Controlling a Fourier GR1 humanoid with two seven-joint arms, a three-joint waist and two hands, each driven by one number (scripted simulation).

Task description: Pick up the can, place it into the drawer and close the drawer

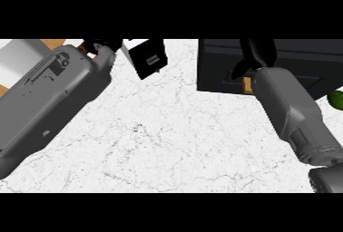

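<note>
grey forearm (47, 99), right hand (258, 52) over dark drawer (221, 68)

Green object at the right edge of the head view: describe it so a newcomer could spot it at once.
Start at the dark drawer on the upper right of the white marble counter, with the right hand over it. Just below the drawer's right corner, a rounded green object sits cut off by the picture's edge. It is the only green thing in view.
</note>
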